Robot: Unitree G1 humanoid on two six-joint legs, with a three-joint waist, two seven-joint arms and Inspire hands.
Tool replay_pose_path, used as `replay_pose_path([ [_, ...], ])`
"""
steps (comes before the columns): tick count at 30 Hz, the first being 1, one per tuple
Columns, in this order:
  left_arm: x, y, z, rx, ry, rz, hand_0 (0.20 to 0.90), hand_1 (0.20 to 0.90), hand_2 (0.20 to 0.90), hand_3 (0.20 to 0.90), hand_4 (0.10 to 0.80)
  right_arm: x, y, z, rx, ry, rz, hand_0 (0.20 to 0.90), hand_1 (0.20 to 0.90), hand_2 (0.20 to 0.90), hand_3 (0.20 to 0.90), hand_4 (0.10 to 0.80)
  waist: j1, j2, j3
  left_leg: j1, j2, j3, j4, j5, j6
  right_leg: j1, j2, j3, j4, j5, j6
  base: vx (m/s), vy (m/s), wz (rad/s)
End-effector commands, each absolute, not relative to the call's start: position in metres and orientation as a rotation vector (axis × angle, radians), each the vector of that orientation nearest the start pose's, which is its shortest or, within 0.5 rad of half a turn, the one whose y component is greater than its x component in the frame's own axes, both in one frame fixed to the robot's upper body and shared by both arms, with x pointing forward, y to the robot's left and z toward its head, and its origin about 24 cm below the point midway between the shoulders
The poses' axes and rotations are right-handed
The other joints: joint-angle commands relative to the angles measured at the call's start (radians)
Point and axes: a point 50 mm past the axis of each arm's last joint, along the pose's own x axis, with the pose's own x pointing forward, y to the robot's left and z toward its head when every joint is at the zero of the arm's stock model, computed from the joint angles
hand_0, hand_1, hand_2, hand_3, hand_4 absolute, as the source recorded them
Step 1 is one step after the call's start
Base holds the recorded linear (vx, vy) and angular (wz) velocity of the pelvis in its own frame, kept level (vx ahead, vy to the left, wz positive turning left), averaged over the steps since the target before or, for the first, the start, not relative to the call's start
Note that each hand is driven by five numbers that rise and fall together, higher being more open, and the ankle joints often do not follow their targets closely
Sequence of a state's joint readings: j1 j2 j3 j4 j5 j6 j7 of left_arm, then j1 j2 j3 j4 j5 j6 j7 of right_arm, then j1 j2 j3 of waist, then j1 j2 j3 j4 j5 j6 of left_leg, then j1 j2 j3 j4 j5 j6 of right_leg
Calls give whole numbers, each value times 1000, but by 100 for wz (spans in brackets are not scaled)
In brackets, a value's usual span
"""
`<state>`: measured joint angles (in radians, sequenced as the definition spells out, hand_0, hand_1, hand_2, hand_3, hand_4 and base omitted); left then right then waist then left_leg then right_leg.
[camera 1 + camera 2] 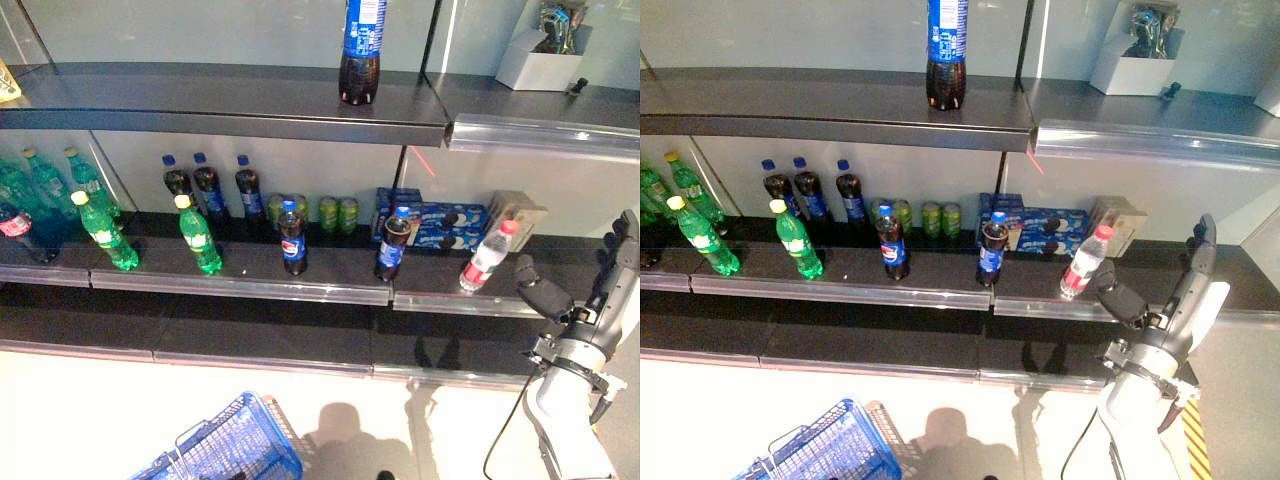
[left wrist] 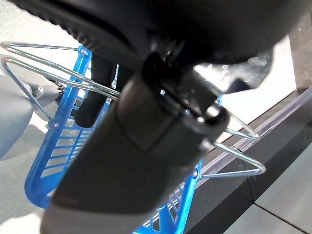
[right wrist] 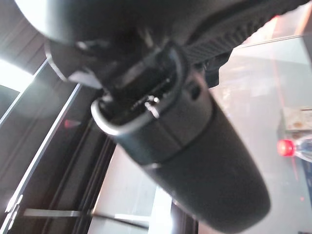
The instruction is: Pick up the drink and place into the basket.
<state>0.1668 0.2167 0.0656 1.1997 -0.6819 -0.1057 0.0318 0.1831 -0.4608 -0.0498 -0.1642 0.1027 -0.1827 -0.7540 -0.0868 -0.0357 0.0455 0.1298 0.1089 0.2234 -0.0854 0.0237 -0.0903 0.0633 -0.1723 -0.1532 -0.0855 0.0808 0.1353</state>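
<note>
A clear drink bottle with a red cap and red label (image 1: pixel 487 257) stands on the middle shelf (image 1: pixel 330 285), near its front edge at the right; its cap also shows in the right wrist view (image 3: pixel 287 147). My right hand (image 1: pixel 605 290) is open and empty, fingers straight up, thumb out, to the right of this bottle and apart from it. My left hand (image 2: pixel 146 122) is shut on the thin wire handles (image 2: pixel 48 63) of the blue basket (image 1: pixel 225 450), which hangs low at the left, off the floor.
On the same shelf stand dark cola bottles (image 1: pixel 292 238), green bottles (image 1: pixel 198 235), green cans (image 1: pixel 338 213), blue biscuit boxes (image 1: pixel 440 222) and a carton (image 1: pixel 515 215). A large cola bottle (image 1: pixel 361 50) and a white box (image 1: pixel 540 60) sit on the top shelf.
</note>
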Motion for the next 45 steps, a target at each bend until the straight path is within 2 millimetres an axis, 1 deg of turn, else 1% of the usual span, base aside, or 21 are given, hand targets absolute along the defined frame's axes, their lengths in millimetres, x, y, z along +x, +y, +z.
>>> replay_pose_path([
  [1, 68, 236, -162, -406, 1040, 575, 300, 300, 300, 200, 100, 217, -262, 145, -159, -597, -754, 900, 900, 900, 900, 800, 23, -4, 57, -51, 48, -1, 190, -113, 18, -49, -55, -2, 164, -75, 17, -18, -53, -6],
  [2, 73, 237, -161, -401, 1032, 566, 300, 300, 300, 200, 100, 221, -263, 146, -142, -613, -778, 900, 900, 900, 900, 800, 23, -1, 85, -87, 50, -12, 248, -128, 16, -81, -51, 5, 211, -92, 5, -40, -44, -6],
  [3, 75, 237, -160, -400, 1030, 564, 300, 300, 300, 200, 100, 222, -263, 147, -143, -618, -781, 900, 900, 900, 900, 800, 23, 0, 90, -96, 51, -15, 260, -131, 15, -89, -50, 7, 221, -96, 2, -65, -59, -6],
  [5, 85, 238, -158, -393, 1010, 549, 300, 300, 300, 200, 100, 228, -267, 152, -172, -644, -814, 900, 900, 900, 900, 800, 24, 6, 124, -145, 52, -30, 320, -145, 12, -127, -44, 19, 259, -109, -10, -71, -56, -6],
  [7, 92, 237, -156, -391, 993, 537, 300, 300, 300, 200, 100, 232, -270, 155, -135, -642, -822, 900, 900, 900, 900, 800, 25, 11, 144, -172, 52, -35, 347, -150, 13, -149, -41, 25, 276, -113, -17, -111, -56, 1],
  [9, 107, 238, -151, -403, 944, 521, 300, 300, 300, 200, 100, 242, -272, 164, -118, -668, -832, 900, 900, 900, 900, 800, 21, 16, 190, -233, 50, -49, 402, -155, 15, -205, -38, 37, 322, -119, -29, -234, -60, -1],
  [10, 118, 237, -147, -406, 914, 514, 300, 300, 300, 200, 100, 248, -271, 171, -97, -688, -832, 900, 900, 900, 900, 800, 20, 18, 220, -271, 44, -61, 432, -156, 18, -238, -37, 44, 345, -119, -35, -183, -62, -10],
  [15, 141, 238, -138, -417, 850, 497, 300, 300, 300, 200, 100, 260, -274, 183, -43, -693, -840, 900, 900, 900, 900, 800, 14, 25, 283, -344, 28, -85, 476, -150, 23, -306, -35, 57, 389, -117, -45, -124, -57, -2],
  [19, 161, 233, -130, -437, 788, 457, 300, 300, 300, 200, 100, 270, -275, 203, -9, -756, -864, 900, 900, 900, 900, 800, 13, 43, 335, -395, 14, -97, 489, -137, 27, -358, -36, 62, 412, -112, -54, -129, -15, -5],
  [22, 175, 227, -123, -464, 744, 418, 300, 300, 300, 200, 100, 278, -282, 229, -7, -804, -891, 900, 900, 900, 900, 800, 15, 65, 373, -425, 5, -99, 499, -123, 27, -389, -35, 68, 430, -112, -62, -98, 14, -3],
  [23, 176, 227, -122, -467, 740, 414, 300, 300, 300, 200, 100, 279, -283, 233, -7, -809, -891, 900, 900, 900, 900, 800, 16, 67, 376, -427, 4, -99, 499, -121, 27, -391, -34, 69, 431, -113, -63, -37, -4, 4],
  [24, 179, 225, -120, -474, 731, 403, 300, 300, 300, 200, 100, 282, -286, 243, -17, -822, -898, 900, 900, 900, 900, 800, 20, 71, 385, -435, 3, -101, 502, -117, 27, -396, -32, 70, 435, -114, -67, 0, 0, 0],
  [25, 180, 225, -120, -474, 730, 402, 300, 300, 300, 200, 100, 282, -286, 243, -17, -823, -897, 900, 900, 900, 900, 800, 19, 72, 386, -435, 3, -101, 503, -117, 27, -397, -32, 70, 435, -114, -67, 0, 0, 0],
  [29, 186, 224, -117, -480, 718, 379, 300, 300, 300, 200, 100, 285, -291, 268, -41, -869, -897, 900, 900, 900, 900, 800, 29, 83, 405, -454, 0, -106, 505, -103, 27, -405, -27, 65, 437, -117, -73, 0, 0, 0],
  [34, 187, 226, -115, -485, 717, 372, 300, 300, 300, 200, 100, 286, -293, 283, -33, -892, -893, 900, 900, 900, 900, 800, 42, 89, 419, -457, 0, -112, 501, -99, 27, -398, -21, 56, 432, -123, -76, 5, -24, 0],
  [36, 188, 227, -114, -481, 715, 368, 300, 300, 300, 200, 100, 287, -292, 290, -40, -911, -890, 900, 900, 900, 900, 800, 47, 90, 422, -459, -2, -113, 492, -91, 28, -397, -21, 53, 422, -116, -77, -10, -42, 1],
  [37, 190, 228, -113, -477, 712, 363, 300, 300, 300, 200, 100, 287, -288, 300, -50, -944, -883, 900, 900, 900, 900, 800, 52, 91, 426, -459, -3, -114, 483, -85, 28, -393, -18, 49, 415, -115, -79, 0, 0, 0],
  [39, 191, 228, -112, -478, 710, 362, 300, 300, 300, 200, 100, 286, -285, 307, -56, -969, -877, 900, 900, 900, 900, 800, 54, 93, 433, -458, -1, -114, 486, -89, 28, -392, -17, 48, 419, -121, -79, 0, 0, 0],
  [40, 192, 228, -111, -482, 709, 361, 300, 300, 300, 200, 100, 285, -281, 315, -61, -996, -866, 900, 900, 900, 900, 800, 55, 96, 436, -461, 0, -116, 484, -82, 26, -393, -15, 46, 418, -121, -81, 0, 0, 0],
  [42, 193, 229, -111, -484, 708, 364, 300, 300, 300, 200, 100, 284, -280, 320, -61, -1007, -858, 900, 900, 900, 900, 800, 57, 96, 436, -464, -1, -116, 478, -72, 26, -393, -13, 45, 411, -116, -83, 0, 0, 0],
  [45, 193, 230, -110, -484, 709, 363, 300, 300, 300, 200, 100, 285, -277, 327, -72, -1007, -843, 900, 900, 900, 900, 800, 62, 97, 440, -463, -1, -118, 483, -74, 24, -385, -12, 42, 412, -123, -85, 0, 0, 0],
])
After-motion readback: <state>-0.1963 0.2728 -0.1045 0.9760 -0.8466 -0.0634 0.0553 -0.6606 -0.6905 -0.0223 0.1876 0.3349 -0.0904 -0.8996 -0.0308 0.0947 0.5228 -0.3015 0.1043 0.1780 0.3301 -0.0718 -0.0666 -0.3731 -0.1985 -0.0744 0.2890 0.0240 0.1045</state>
